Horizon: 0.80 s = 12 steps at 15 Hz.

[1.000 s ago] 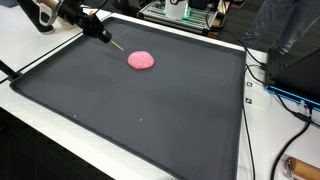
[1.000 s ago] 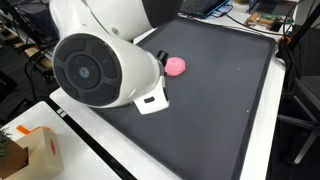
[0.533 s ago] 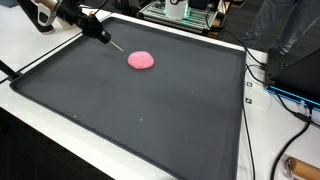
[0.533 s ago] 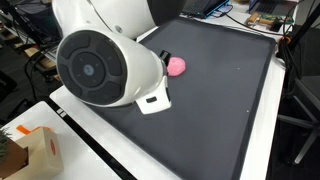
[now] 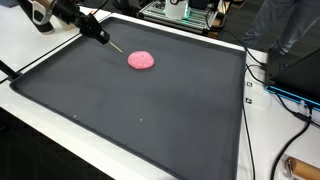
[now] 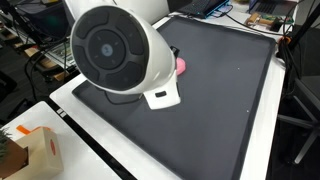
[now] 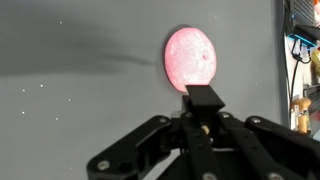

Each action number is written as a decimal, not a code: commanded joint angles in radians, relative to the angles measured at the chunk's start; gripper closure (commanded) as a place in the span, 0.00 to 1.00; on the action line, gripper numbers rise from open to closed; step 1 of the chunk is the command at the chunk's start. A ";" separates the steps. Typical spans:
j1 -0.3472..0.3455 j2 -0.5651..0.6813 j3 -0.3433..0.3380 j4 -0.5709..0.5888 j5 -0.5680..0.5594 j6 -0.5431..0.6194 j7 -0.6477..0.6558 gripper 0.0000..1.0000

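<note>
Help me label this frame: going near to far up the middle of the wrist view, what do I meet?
Jaws → pale tool clamped between them → pink blob → dark mat.

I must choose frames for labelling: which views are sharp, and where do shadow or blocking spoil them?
Wrist view: the pink disc is sharp and evenly lit; a dark streak, likely shadow, crosses the mat left of it; the tool is pale and mostly hidden by the dark fingers. In an exterior view the disc is clear. In an exterior view the arm joint hides most of the disc.
</note>
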<state>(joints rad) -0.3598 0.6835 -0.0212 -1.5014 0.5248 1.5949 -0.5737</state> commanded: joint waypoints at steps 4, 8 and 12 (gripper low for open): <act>0.035 -0.033 0.016 0.003 -0.021 0.005 0.067 0.97; 0.074 -0.075 0.014 -0.017 -0.048 0.025 0.102 0.97; 0.115 -0.116 0.012 -0.027 -0.099 0.027 0.134 0.97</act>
<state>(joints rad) -0.2723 0.6149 -0.0072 -1.4909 0.4761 1.5977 -0.4758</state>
